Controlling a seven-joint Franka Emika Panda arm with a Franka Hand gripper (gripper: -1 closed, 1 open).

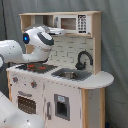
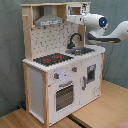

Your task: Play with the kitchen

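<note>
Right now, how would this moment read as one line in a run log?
arm: raised at microwave | kitchen: upright | oven door: closed | faucet: untouched | gripper: open

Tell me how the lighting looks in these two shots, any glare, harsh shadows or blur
In the first exterior view, light is soft and even, with no glare on the kitchen; the shelf under the microwave is shaded, and the arm looks slightly soft. In the second exterior view, the hood shades the backsplash, the hob shows no glare, and edges are mildly blurred throughout.
</note>
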